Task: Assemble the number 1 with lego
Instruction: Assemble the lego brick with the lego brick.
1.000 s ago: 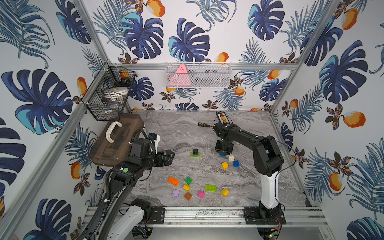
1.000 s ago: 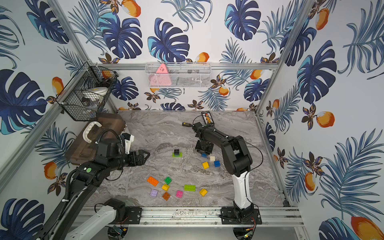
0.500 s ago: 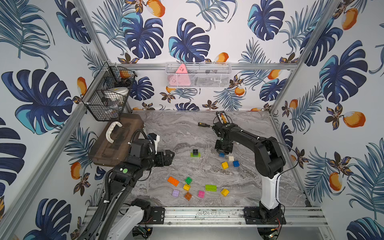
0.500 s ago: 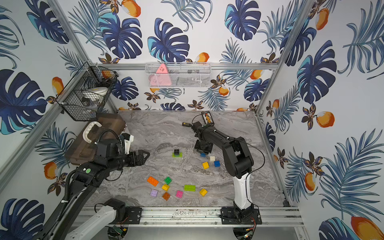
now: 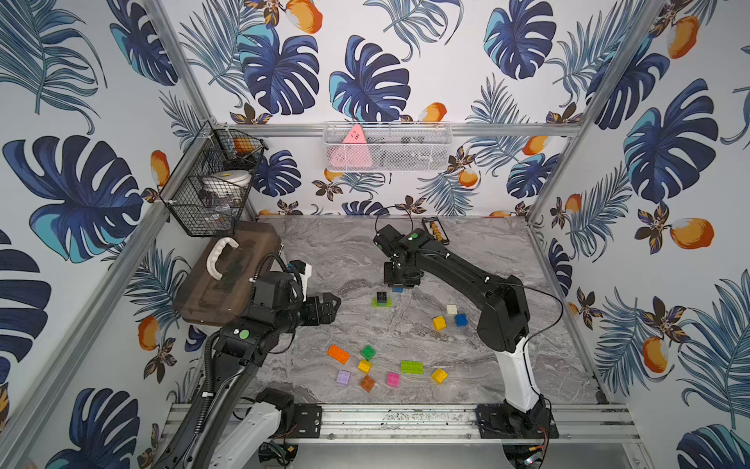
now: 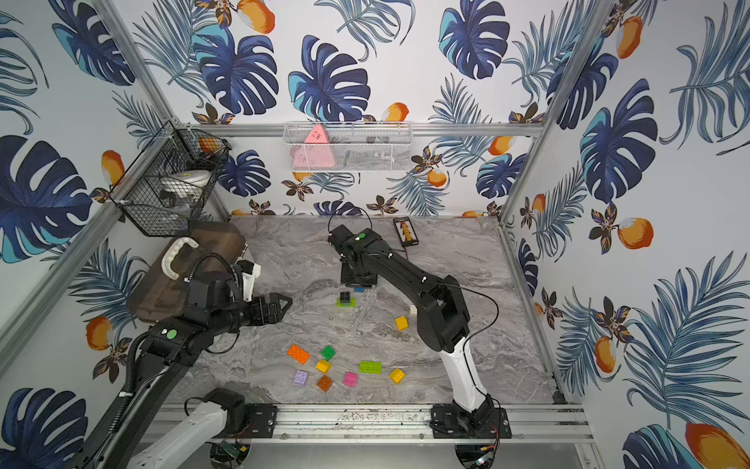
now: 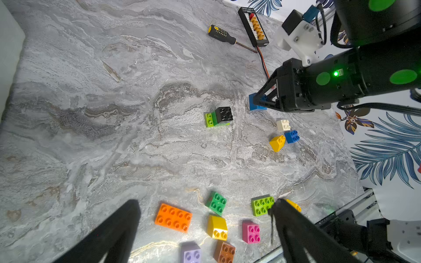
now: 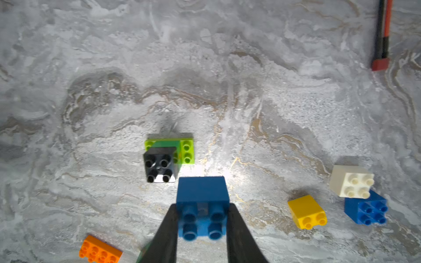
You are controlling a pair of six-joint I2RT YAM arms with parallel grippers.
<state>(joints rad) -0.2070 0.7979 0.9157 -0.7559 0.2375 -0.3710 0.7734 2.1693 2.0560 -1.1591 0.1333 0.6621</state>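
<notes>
My right gripper (image 8: 201,223) is shut on a blue lego brick (image 8: 202,198), studs facing the wrist camera. In both top views the blue brick (image 5: 397,289) hangs low, just behind and right of a black brick (image 5: 380,297) stacked on a light green long brick (image 5: 375,303). My left gripper (image 7: 205,202) is open and empty. It hovers left of the stack (image 6: 345,299), above the loose lego. Near the front lie an orange long brick (image 5: 338,354) and green (image 5: 368,352), yellow (image 5: 364,366), purple (image 5: 343,377), pink (image 5: 393,379) and light green (image 5: 411,367) bricks.
Yellow (image 5: 439,323), blue (image 5: 461,320) and white (image 5: 451,309) bricks sit by the right arm's elbow. A brown case (image 5: 227,280) lies at the left under a wire basket (image 5: 211,191). A screwdriver (image 7: 222,35) and a connector board (image 5: 435,230) lie at the back.
My right gripper closed on the blue brick and carried it left, toward the black and green stack. The left arm has not moved.
</notes>
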